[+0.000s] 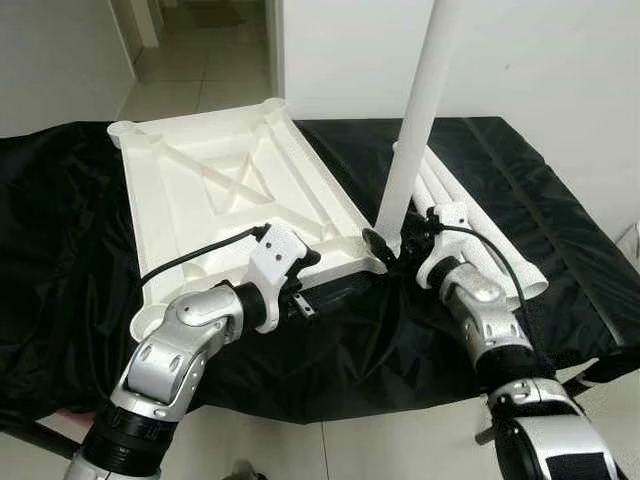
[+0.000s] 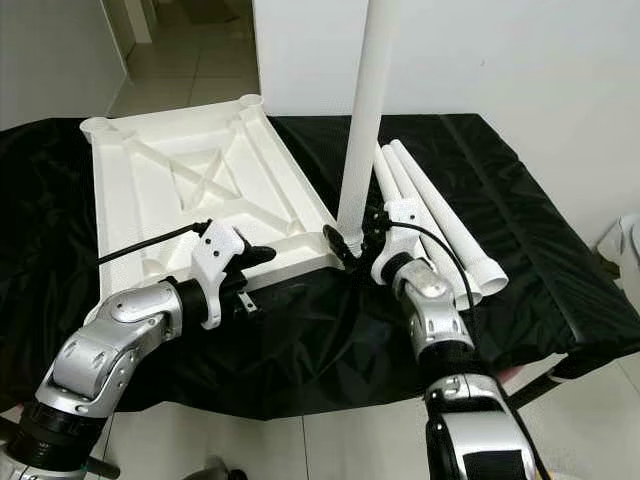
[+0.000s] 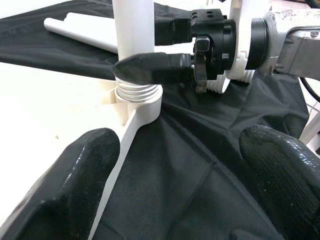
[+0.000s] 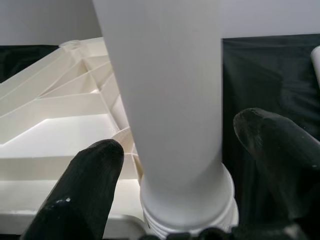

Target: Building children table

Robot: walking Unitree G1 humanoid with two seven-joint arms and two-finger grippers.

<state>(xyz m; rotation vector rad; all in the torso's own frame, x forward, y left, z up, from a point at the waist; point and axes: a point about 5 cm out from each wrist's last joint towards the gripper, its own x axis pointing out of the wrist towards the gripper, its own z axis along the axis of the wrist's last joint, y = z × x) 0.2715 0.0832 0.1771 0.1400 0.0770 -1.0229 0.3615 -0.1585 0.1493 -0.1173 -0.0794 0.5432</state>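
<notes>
Across the left half of the frame lies the upturned tabletop (image 1: 220,200) — at its lower-right corner socket (image 3: 140,97) the leg (image 1: 415,130) stands upright. Your right gripper (image 3: 150,52) straddles its base, fingers not clamped; left gripper (image 1: 335,290), spread wide, rests just beside.

head pair downward, wrist cameras close on leg (image 3: 134,45)
</notes>
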